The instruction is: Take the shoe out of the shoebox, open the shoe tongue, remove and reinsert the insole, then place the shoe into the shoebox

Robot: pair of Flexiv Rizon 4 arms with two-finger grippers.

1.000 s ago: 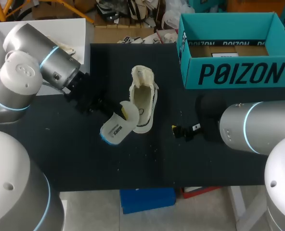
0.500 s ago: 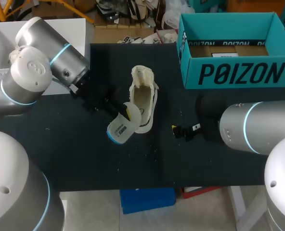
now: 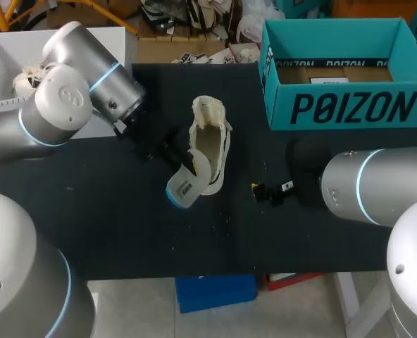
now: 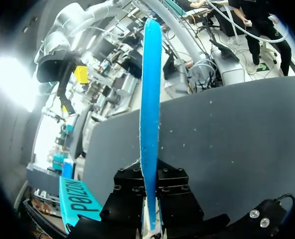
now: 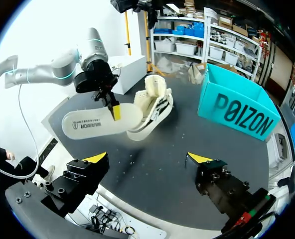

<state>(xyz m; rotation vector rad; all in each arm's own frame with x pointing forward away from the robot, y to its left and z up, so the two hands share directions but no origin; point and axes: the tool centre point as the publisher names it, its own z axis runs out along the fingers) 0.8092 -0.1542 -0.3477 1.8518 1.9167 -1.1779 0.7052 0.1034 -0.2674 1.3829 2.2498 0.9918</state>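
White foam insole [image 3: 186, 186], blue underside, clamped edge-on between left gripper [image 4: 150, 219] jaws; swung closer, now overlapping cream low-top shoe [image 3: 210, 141]. Right gripper [image 5: 148, 158] jaws apart, unmoved, shoe ahead.

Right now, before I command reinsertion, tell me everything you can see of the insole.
The insole is thin and flat, foam-like, cream on top with dark print, bright blue underneath. It is out of the shoe, tilted, apparently lifted off the table, pinched by the left tool, which is shut on it. One end lies at the shoe's opening, seemingly touching it; the other juts out over the table.
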